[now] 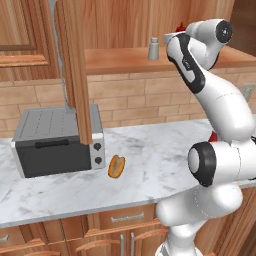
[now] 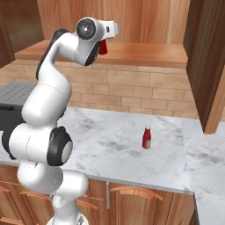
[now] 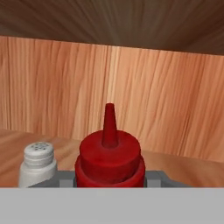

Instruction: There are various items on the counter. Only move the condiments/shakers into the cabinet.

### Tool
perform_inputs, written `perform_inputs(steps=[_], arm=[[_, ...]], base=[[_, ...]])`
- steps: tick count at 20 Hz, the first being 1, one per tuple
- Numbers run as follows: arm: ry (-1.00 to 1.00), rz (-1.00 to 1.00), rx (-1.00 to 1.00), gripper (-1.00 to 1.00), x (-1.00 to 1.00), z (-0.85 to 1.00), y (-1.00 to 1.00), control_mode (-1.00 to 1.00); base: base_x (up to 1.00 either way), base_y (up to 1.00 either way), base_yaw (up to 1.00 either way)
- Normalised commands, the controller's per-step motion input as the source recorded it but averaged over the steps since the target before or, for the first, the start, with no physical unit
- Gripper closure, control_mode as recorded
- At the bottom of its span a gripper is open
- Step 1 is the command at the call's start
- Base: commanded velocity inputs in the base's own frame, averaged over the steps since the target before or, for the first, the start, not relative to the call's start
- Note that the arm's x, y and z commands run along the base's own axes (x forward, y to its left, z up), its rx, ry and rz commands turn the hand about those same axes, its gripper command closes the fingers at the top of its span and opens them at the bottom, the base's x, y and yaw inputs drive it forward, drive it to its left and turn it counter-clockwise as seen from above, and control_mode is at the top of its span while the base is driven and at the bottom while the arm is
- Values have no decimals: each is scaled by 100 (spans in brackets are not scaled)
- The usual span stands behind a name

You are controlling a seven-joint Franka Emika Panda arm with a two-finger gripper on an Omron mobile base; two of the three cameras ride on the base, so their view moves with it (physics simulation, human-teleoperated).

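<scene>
A red bottle is held at the cabinet shelf, ready to be set down.

Nearest, the gripper [image 3: 109, 181] is closed on a red bottle [image 3: 109, 157], kept upright with its nozzle up so that it can be stood on the shelf [image 1: 125, 59] just beside the grey shaker [image 3: 37, 162], which is already there. Below, a second red bottle [image 2: 146, 137] is left on the worktop [image 2: 110, 140], judged next to go; the bun [image 1: 116, 166], no condiment, is rightly left by the toaster oven [image 1: 55, 142].
</scene>
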Motion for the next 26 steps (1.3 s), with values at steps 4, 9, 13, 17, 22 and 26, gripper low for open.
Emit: perform_inputs(steps=[4,9,13,17,22,26], arm=[[0,0,0,100,32,0,0,-100],[0,0,2,100,36,0,0,-100],[0,0,3,100,42,-2,0,-100],[0,0,0,100,37,-22,0,-100],[4,0,0,100,35,-44,0,-100],[4,0,0,100,24,-58,0,-100]], base=[[0,0,0],[0,0,0],[0,0,0],[0,0,0],[0,0,0],[0,0,0]])
